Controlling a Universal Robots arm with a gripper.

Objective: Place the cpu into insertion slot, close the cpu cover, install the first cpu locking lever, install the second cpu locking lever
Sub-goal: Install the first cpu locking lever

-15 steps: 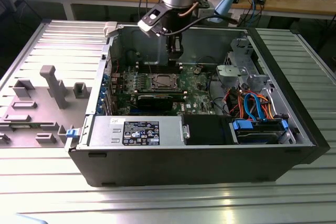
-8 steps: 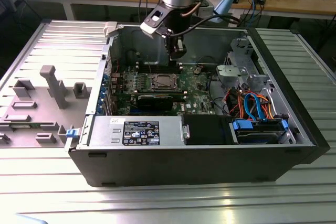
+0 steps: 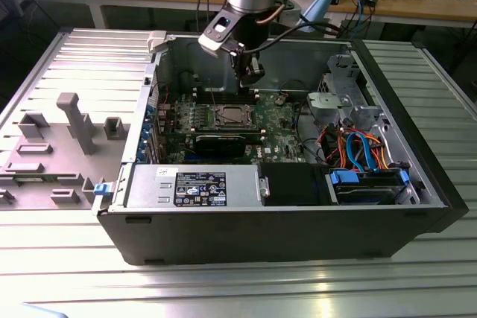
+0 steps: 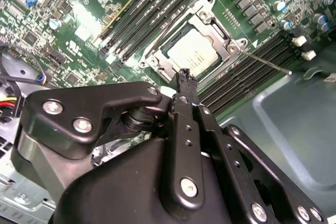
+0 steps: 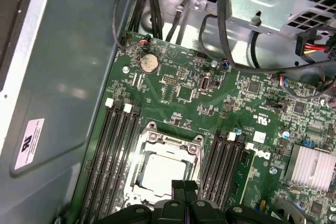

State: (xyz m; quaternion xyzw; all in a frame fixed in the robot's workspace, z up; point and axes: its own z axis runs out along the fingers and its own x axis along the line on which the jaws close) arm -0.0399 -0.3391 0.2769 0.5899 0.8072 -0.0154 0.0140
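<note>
- The gripper [image 4: 184, 74] hangs low over the circuit board [image 5: 220, 93] inside the open computer case [image 3: 417, 176], its tip just beside the socket [image 3: 232, 115].
- Its fingers are pressed together and hold nothing.
- The chip [image 4: 195, 51] lies flat in the socket, so the first step looks done.
- The cover [image 4: 160, 60] appears folded down around the chip, its window framing the silvery top; the second step also seems done.
- A thin lever [image 4: 268, 62] sticks out from the socket's corner across the memory slots [image 4: 157, 9], so it looks unlatched.
- The other lever's state cannot be told; the locking steps seem left to do.
</note>
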